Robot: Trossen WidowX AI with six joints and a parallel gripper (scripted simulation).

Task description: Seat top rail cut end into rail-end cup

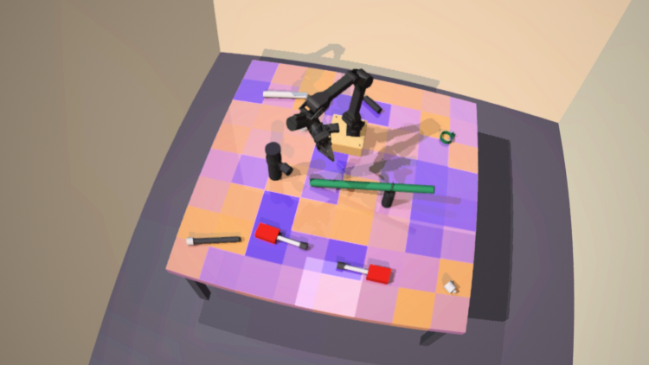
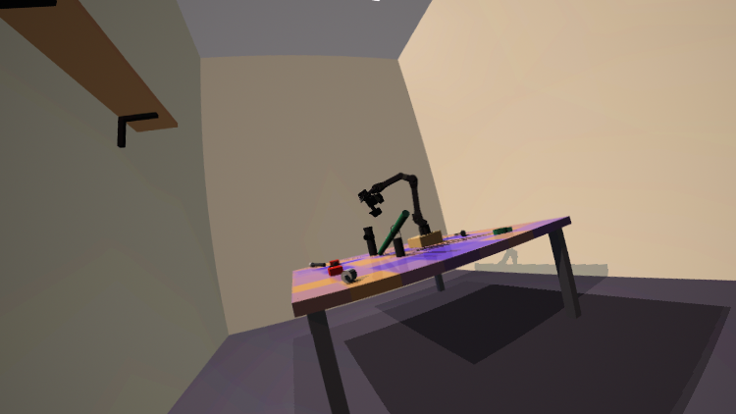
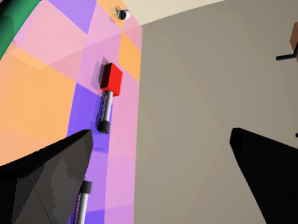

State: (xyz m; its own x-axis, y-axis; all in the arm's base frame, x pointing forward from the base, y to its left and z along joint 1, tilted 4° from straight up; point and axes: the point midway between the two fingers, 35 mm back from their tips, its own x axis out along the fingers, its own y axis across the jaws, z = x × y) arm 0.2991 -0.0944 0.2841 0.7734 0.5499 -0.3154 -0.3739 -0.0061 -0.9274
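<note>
Because the green top rail (image 1: 372,185) is carried only by the loop cap on the short post (image 1: 388,198), it slopes down to the checkered table (image 1: 410,313), its cut end pointing toward the big post (image 1: 273,161) but stopping well short of it — the rail is not yet seated. Item, rail-end cup (image 1: 286,169): a short dark stub on the rail-facing side of the big post; in the top view it appears partway down the post rather than by the cap, though the brace band itself cannot be told apart from the dark post. Item, gripper (image 1: 329,153): hanging off the arm in front of the tan base block (image 1: 356,146), above the table and apart from the rail, fingers spread wide with nothing between them — the wrist view shows only table and wall in the gap. Judged from this, the grasp is not yet made; the rail would need to be taken and slid lengthwise toward the cup. Sundry, unrelated to the job: two red-handled tools (image 1: 266,233) (image 1: 378,273), a dark rod (image 1: 213,240), a pale bar (image 1: 285,94), a green ring (image 1: 447,136), a small white piece (image 1: 450,286).
</note>
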